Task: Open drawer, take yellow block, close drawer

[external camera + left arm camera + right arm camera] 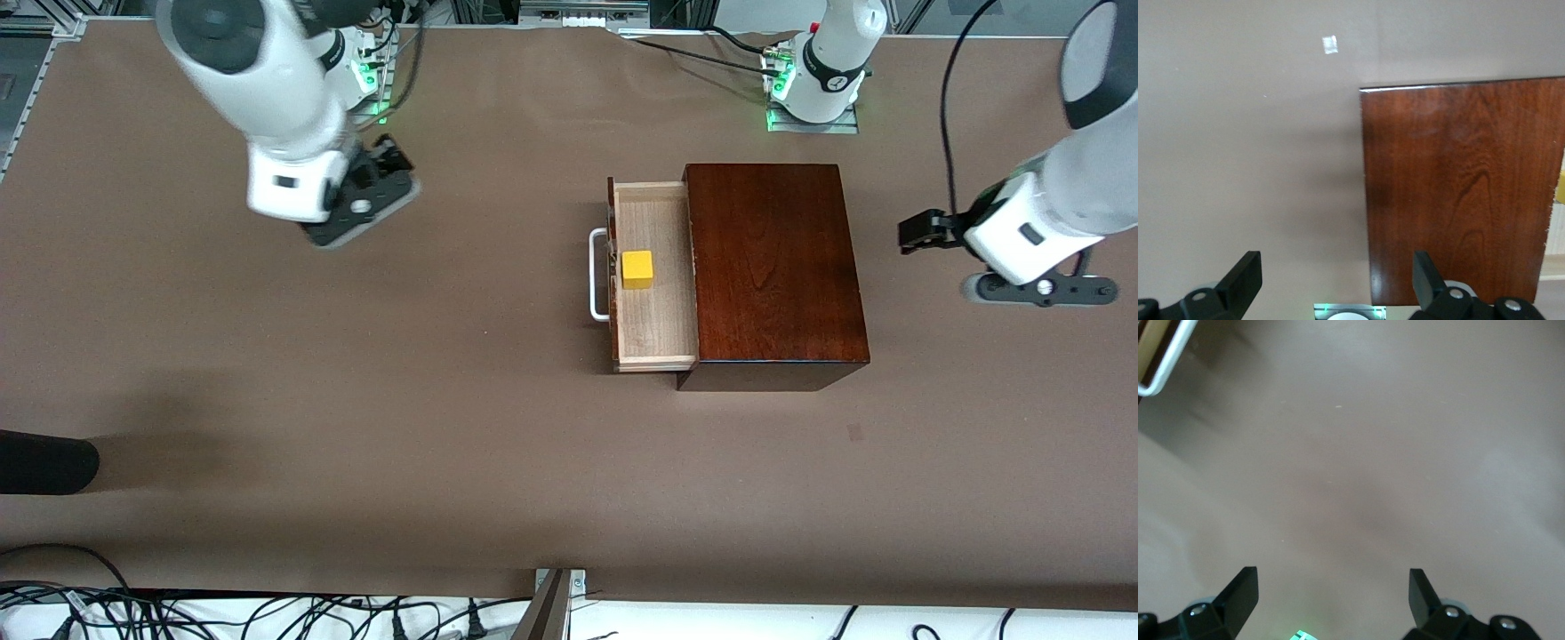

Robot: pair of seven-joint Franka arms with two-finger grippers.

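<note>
The drawer [656, 316] stands pulled out of the mahogany box [773, 267], toward the right arm's end of the table. Its white loop handle [598, 276] faces that way. The yellow block [637, 268] lies in the pale tray, close to the drawer front. My right gripper [391, 158] hangs open and empty over bare table near its base, well away from the handle [1165, 367]. In its wrist view the right gripper [1333, 577] has only table between its fingers. My left gripper [916, 233] is open and empty beside the box's closed end. The left gripper [1338, 260] looks down on the box [1458, 187].
A dark rounded object [44, 462] pokes in over the table edge at the right arm's end. A small pale mark [854, 432] lies on the brown cloth near the box. Cables run along the edge nearest the front camera.
</note>
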